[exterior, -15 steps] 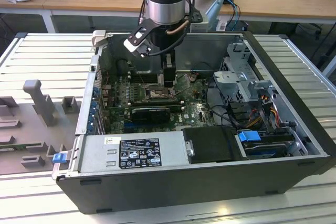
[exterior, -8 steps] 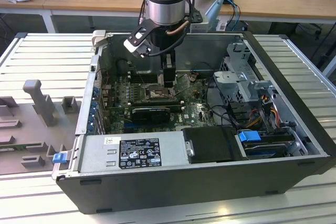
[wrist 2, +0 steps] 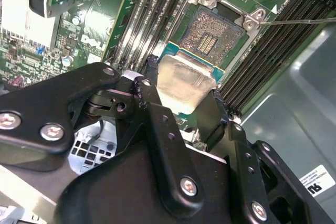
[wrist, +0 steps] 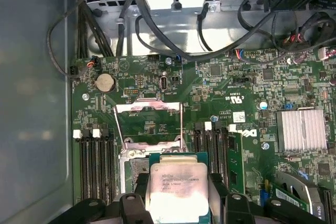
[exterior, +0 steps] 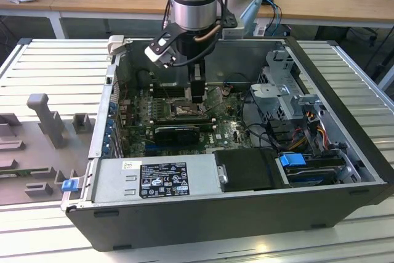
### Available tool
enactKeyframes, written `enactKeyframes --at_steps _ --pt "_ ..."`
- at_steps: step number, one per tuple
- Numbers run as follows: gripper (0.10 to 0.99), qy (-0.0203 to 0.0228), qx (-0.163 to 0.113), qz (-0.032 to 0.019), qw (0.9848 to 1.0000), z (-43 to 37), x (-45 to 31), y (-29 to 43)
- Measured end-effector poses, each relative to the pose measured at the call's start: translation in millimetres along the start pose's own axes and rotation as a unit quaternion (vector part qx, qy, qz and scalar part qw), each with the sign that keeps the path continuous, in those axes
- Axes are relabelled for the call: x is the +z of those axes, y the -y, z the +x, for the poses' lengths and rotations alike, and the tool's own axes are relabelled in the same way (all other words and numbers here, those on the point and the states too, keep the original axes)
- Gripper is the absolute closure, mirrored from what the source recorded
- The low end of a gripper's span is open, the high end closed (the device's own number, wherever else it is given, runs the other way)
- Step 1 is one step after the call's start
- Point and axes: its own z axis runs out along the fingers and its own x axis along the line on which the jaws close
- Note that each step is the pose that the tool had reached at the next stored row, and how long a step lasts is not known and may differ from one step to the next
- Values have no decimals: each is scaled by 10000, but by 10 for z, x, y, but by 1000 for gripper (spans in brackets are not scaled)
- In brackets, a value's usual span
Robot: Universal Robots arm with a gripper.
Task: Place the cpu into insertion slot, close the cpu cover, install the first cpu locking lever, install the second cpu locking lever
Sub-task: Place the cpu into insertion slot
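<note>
The gripper [wrist 2: 185, 98] is pinching the silvery cpu [wrist 2: 184, 82] by its edges above the bare insertion slot [wrist 2: 214, 38]; the thin cpu cover [wrist: 148, 107] is sitting flipped open.

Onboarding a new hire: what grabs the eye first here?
In the second wrist view the gripper pinches the cpu close to the empty insertion slot. In the first wrist view the cpu cover stands flipped open. The exterior view shows the arm reaching into an open computer case.

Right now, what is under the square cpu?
The insertion slot: its grey pin field shows beyond the cpu, which the gripper holds. The part under the cpu is covered.
</note>
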Motion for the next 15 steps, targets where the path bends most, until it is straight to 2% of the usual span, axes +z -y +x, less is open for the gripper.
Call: enactKeyframes --at_steps 4,10,15 --pt "557 18 197 -3 9998 -1 10 2" --pt "557 18 207 -4 9998 5 28 10" --pt "557 4 117 -1 9999 8 102 54"
